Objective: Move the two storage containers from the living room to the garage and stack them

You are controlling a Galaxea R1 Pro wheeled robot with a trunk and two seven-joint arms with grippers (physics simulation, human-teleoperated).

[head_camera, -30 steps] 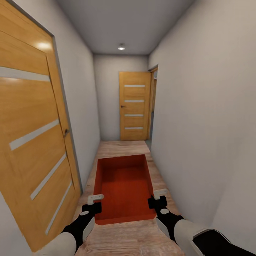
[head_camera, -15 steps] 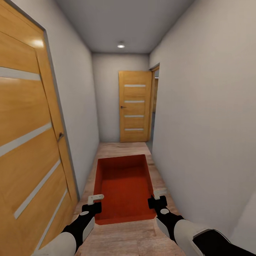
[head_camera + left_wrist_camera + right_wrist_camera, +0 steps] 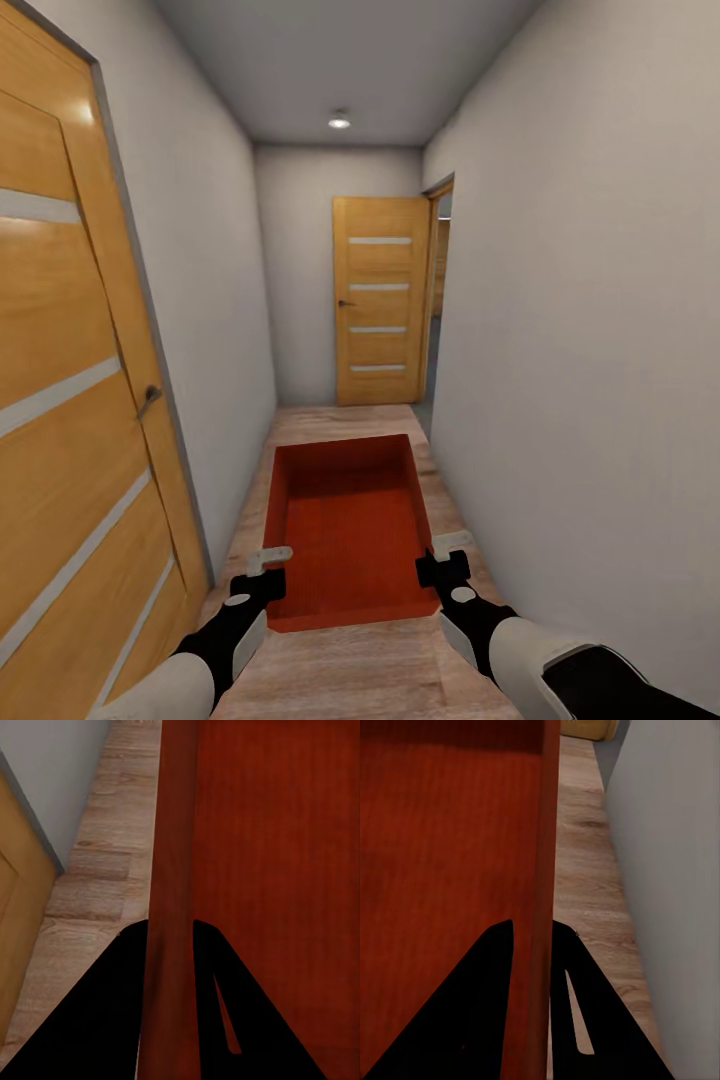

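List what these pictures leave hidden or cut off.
- Storage container: underside and outer walls hidden by its own body, head view.
- Left gripper and right gripper: bases cut off by the frame edge, wrist views.
- Room past the open doorway: hidden behind the wall, head view.
- Near door: cut off at the head view's edge.

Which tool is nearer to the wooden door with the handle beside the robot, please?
Left. The left tool grips the storage container's wall on the side facing that wooden door; the right tool grips the opposite wall, beside the plain wall.
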